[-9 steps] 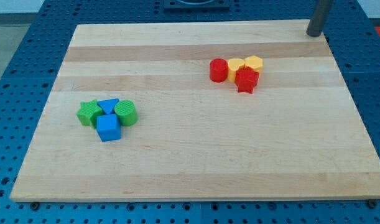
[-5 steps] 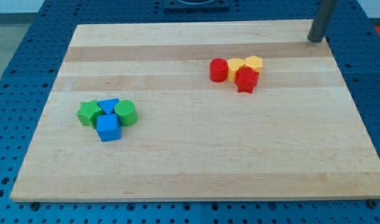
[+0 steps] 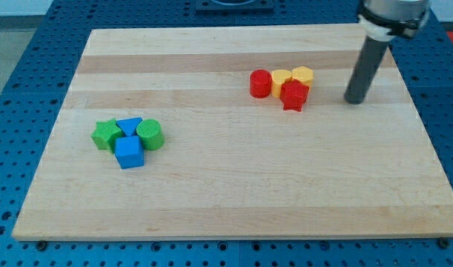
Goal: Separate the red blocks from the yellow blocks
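A red cylinder (image 3: 260, 83), a yellow heart-shaped block, a yellow hexagonal block (image 3: 303, 75) and a red star-shaped block (image 3: 293, 96) sit bunched together on the wooden board (image 3: 226, 193), right of centre near the view's top. The red star touches both yellow blocks from below; the red cylinder touches the yellow heart's left side. My tip (image 3: 354, 101) rests on the board to the right of the cluster, a clear gap from the red star and the yellow hexagon.
A second cluster lies at the view's left: a green star-shaped block (image 3: 106, 135), a blue triangular block (image 3: 129, 125), a green cylinder (image 3: 150, 135) and a blue cube (image 3: 128, 152). The board lies on a blue perforated table.
My tip has moved from the board's top right corner down and left, toward the red and yellow cluster. No block has moved.
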